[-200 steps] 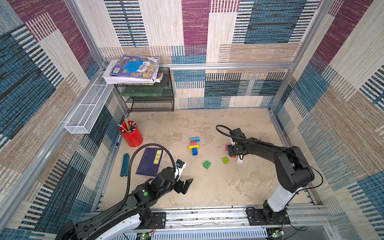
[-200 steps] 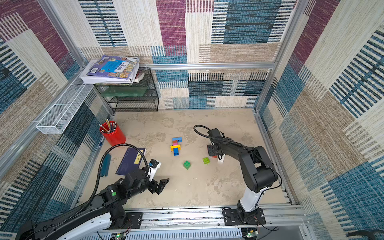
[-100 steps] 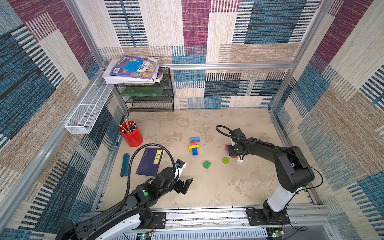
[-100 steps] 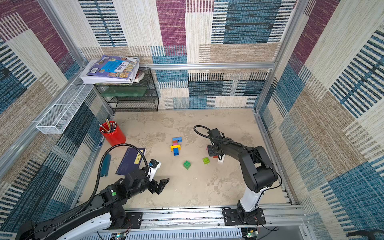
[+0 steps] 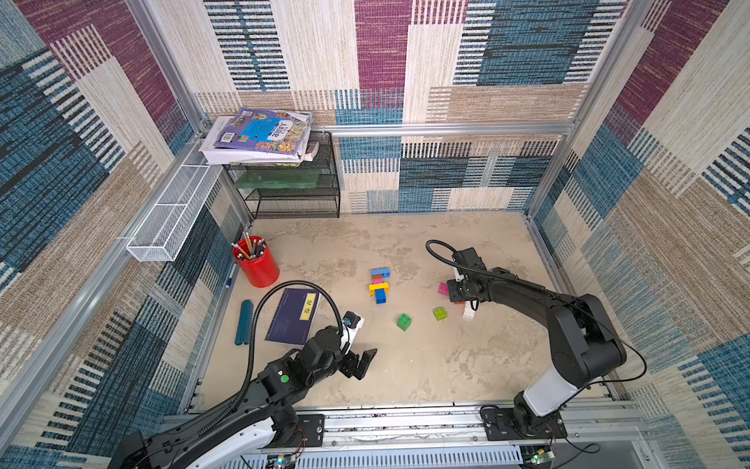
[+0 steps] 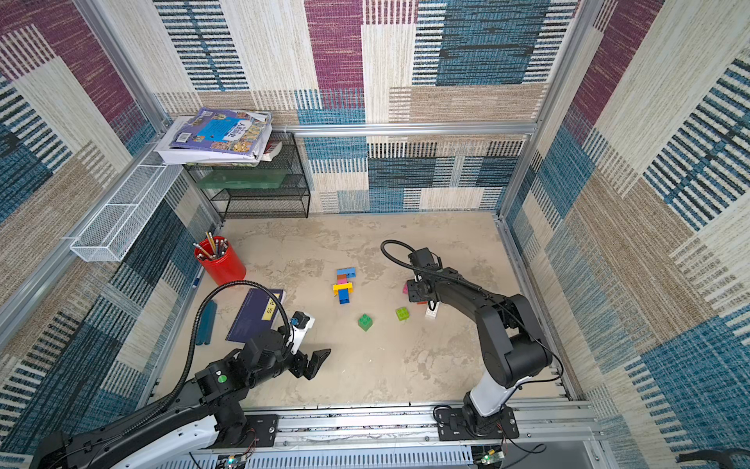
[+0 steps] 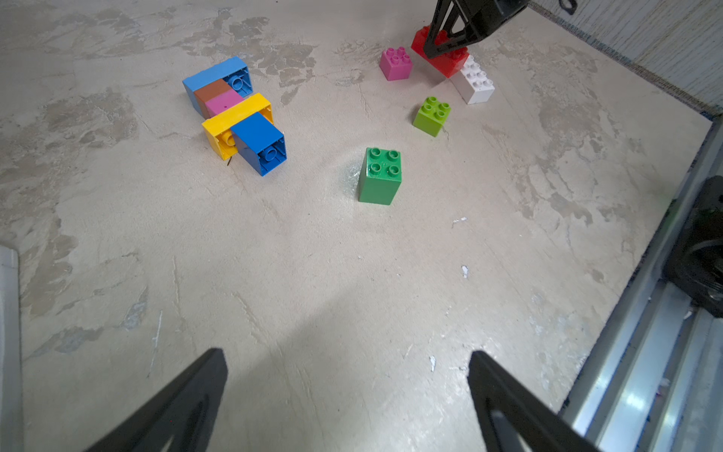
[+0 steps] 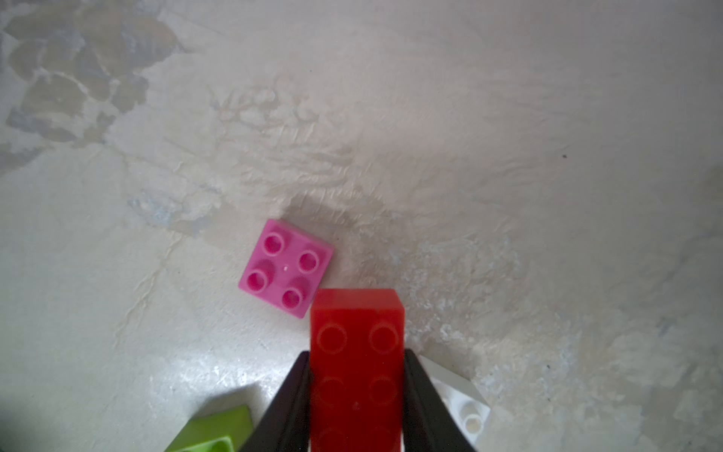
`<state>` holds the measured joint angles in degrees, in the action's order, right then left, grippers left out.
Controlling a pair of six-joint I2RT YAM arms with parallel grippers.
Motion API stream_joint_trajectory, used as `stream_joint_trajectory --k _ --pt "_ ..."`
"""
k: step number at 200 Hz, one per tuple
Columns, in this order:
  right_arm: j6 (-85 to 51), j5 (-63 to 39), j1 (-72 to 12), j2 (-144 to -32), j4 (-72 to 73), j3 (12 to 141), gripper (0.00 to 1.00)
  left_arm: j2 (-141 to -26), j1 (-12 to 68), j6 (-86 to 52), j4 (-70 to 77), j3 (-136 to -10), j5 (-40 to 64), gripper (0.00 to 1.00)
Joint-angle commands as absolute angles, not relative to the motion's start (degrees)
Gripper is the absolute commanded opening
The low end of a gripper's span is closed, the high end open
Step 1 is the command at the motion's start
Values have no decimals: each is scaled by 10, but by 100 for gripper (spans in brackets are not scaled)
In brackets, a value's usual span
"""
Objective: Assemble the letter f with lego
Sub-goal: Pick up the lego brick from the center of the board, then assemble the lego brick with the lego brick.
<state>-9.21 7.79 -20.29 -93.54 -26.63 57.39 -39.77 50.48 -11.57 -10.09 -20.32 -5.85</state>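
Note:
A joined lego piece (image 5: 379, 284) of light blue, brown, pink, yellow and blue bricks lies on its side mid-floor, also in the left wrist view (image 7: 234, 113). My right gripper (image 8: 357, 354) is shut on a red oblong brick (image 8: 357, 340), its jaws against both long sides. Beside it sit a pink brick (image 8: 285, 268), a white brick (image 7: 473, 82) and a lime brick (image 7: 431, 115). A green brick (image 7: 379, 176) stands alone, nearer the left arm. My left gripper (image 7: 346, 352) hangs open over bare floor, holding nothing.
A red pencil cup (image 5: 256, 264), a purple notebook (image 5: 294, 314) and a blue case (image 5: 243, 323) lie along the left side. A black mesh shelf (image 5: 292, 191) with books stands at the back left. Metal rails (image 5: 406, 422) run along the front.
The right gripper's jaws have drawn in onto the red brick. The right gripper has risen a little; the left arm stays where it was.

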Motion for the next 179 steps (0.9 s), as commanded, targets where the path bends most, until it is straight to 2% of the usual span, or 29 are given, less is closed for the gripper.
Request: stream_joint_trajectory --k 1,74,179 --pt "-90 65 -213 -923 -275 586 33 -396 505 -107 -102 -206 -57 99" --pt "-55 14 -283 -921 -303 644 33 -365 505 -92 -119 -208 -31 99" --pt "-10 -4 -392 -975 -328 705 32 -263 505 -102 -139 -180 -96 99"
